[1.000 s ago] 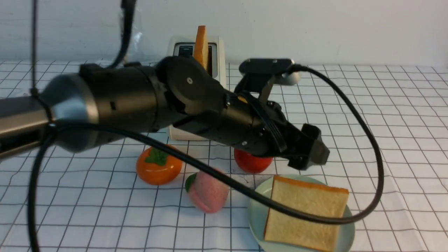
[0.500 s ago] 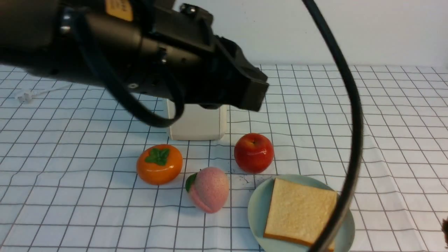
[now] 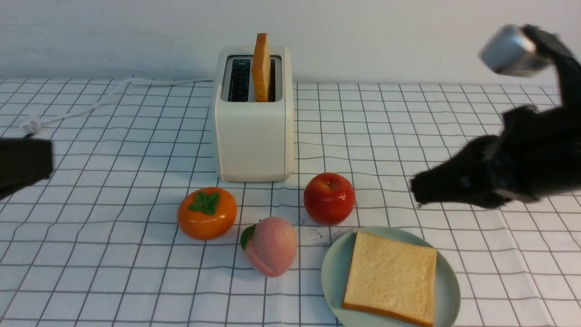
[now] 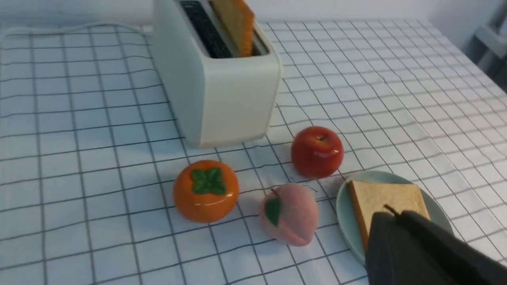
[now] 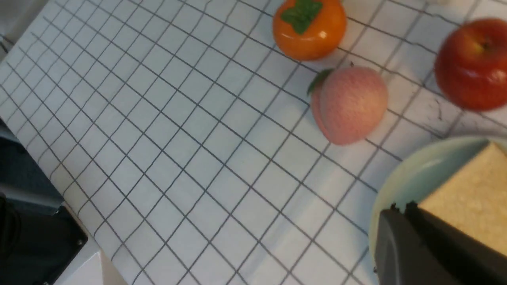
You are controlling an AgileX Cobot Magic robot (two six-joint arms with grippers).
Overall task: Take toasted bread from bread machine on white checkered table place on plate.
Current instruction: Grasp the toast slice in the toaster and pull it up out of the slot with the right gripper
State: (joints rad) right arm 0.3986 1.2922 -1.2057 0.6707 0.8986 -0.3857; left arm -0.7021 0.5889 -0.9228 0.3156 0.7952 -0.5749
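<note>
Big checkered table [image 3: 113, 281] under everything, white cloth, a bit wrinkled. Cream toaster [image 3: 252, 136] next, well ahead of the left gripper [image 3: 45, 161] and off to its right. From the right gripper [image 3: 415, 193], off to the left and farther back. Both grippers pinched fully closed, fingers together, nothing in either one. Right one blurry in the front view, tip near the far right rim of the mint-green plate [image 3: 333, 272]; can't tell how high above it.

Plate just robot-side of that tip, well to the right of the left gripper. Flat slice [image 3: 390, 277] on it, face up, twisted a little off the grid lines, darker crust edge on the near side. Upright slice [image 3: 261, 63] standing on edge in the toaster slot nearer the right gripper. Poking straight up out of the top, thin crust edge toward the robot, broad faces pointing left and right, lined up front to back with the slot.

Fruit in between:
- Orange persimmon [image 3: 206, 220] on the near side of the toaster, leaf cap up.
- Red apple [image 3: 329, 197] between toaster and plate, close to the plate's far-left rim, left of the right tip.
- Pink peach [image 3: 271, 247] just beside the plate's left rim.

Thin white cord [image 3: 113, 93] trailing from behind the toaster toward the left gripper's side, small plug [image 3: 31, 125] just ahead of that gripper.
</note>
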